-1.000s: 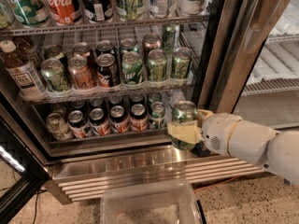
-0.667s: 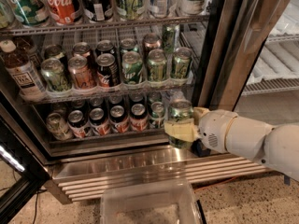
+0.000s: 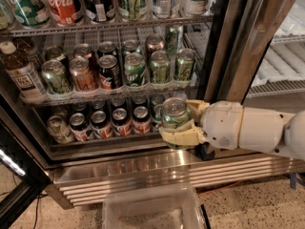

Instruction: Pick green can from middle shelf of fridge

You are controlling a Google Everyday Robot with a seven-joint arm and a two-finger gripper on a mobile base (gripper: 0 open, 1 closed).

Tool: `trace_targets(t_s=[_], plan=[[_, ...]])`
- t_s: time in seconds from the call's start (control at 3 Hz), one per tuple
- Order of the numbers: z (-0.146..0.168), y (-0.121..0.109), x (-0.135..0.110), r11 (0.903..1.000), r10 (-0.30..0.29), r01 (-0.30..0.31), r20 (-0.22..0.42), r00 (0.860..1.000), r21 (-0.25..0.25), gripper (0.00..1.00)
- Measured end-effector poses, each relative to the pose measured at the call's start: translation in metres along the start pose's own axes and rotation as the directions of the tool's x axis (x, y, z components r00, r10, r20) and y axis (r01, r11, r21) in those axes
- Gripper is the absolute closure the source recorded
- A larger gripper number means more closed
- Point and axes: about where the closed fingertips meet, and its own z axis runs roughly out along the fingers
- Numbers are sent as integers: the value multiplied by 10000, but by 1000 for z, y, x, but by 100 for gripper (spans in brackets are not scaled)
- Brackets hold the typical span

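My gripper (image 3: pixel 180 129) is shut on the green can (image 3: pixel 174 112), a dark green can with a silver lid. It holds the can upright in front of the bottom row of cans, below the middle shelf (image 3: pixel 109 92). My white arm (image 3: pixel 248 130) reaches in from the right, across the fridge's (image 3: pixel 238 46) steel frame. The middle shelf's wire rack still carries several cans, among them more dark green ones (image 3: pixel 184 64) at its right end.
A bright green "UP" can (image 3: pixel 135 69) and red and copper cans (image 3: pixel 82 74) stand on the middle shelf, with a brown bottle (image 3: pixel 20 73) at its left. The top rack holds cans. A clear plastic bin (image 3: pixel 152 209) sits on the floor below. The open door edge (image 3: pixel 14 166) is at the lower left.
My gripper has moved a little to the left and slightly up with the green can still in it. The cans on the shelves have not moved.
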Motion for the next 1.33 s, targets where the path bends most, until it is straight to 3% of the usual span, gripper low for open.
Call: trace_targets(t_s=[0.33, 0.67, 1.0, 1.33], plan=[[-16, 30, 2, 9836, -1136, 1155, 215, 9933, -1385, 100], [-28, 75, 10, 9411, -1964, 1905, 70, 9805, -2795, 100], [-33, 108, 7, 9003, -2435, 2353, 243, 9696, -3661, 100], [-33, 137, -23, 8731, -2568, 2804, 1127, 9599, -3989, 100]])
